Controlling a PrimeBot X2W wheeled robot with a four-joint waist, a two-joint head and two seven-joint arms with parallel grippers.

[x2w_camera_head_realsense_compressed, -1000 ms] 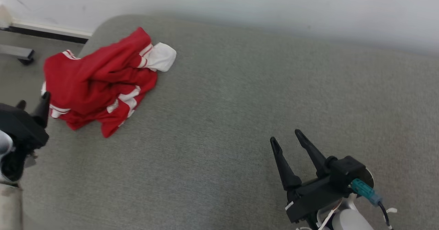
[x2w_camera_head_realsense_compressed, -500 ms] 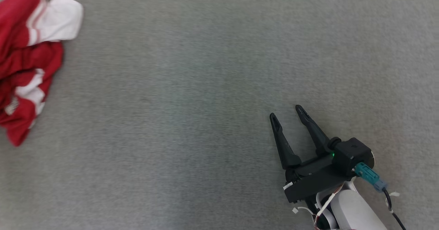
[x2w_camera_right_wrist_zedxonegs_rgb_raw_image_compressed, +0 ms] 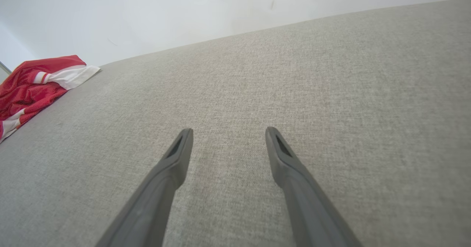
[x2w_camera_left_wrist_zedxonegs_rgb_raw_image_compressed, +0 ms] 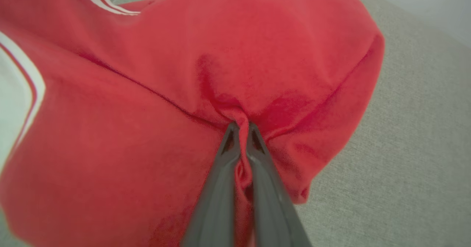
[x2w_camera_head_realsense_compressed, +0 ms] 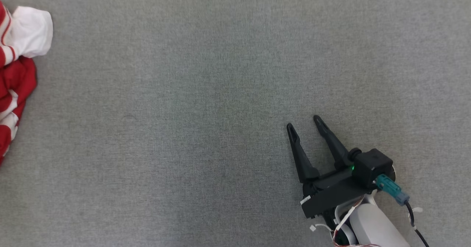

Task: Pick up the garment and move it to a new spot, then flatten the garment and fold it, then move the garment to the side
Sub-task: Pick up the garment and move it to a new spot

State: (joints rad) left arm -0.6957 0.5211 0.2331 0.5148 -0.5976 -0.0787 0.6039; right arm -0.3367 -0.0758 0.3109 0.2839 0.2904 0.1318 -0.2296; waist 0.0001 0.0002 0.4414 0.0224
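Left claw (x2w_camera_left_wrist_zedxonegs_rgb_raw_image_compressed: 242, 126) newly clamped on red garment (x2w_camera_left_wrist_zedxonegs_rgb_raw_image_compressed: 176, 55), right claw (x2w_camera_head_realsense_compressed: 303, 122) spread over grey fabric surface (x2w_camera_head_realsense_compressed: 184, 110), white wall (x2w_camera_right_wrist_zedxonegs_rgb_raw_image_compressed: 184, 11) behind

Grey fabric surface (x2w_camera_head_realsense_compressed: 220, 92) bears a crumpled red-white garment (x2w_camera_head_realsense_compressed: 16, 74)

Head camera overhead, 2 wrists low, sharing garment (x2w_camera_head_realsense_compressed: 16, 77).

Red garment (x2w_camera_left_wrist_zedxonegs_rgb_raw_image_compressed: 154, 92) with white stripes and a white panel, crumpled in a heap, not flattened or folded; lies at far left end of grey cushion (x2w_camera_head_realsense_compressed: 220, 92), near its back edge; one red fold bunched up, pinched tight between left gripper (x2w_camera_left_wrist_zedxonegs_rgb_raw_image_compressed: 241, 127) fingers
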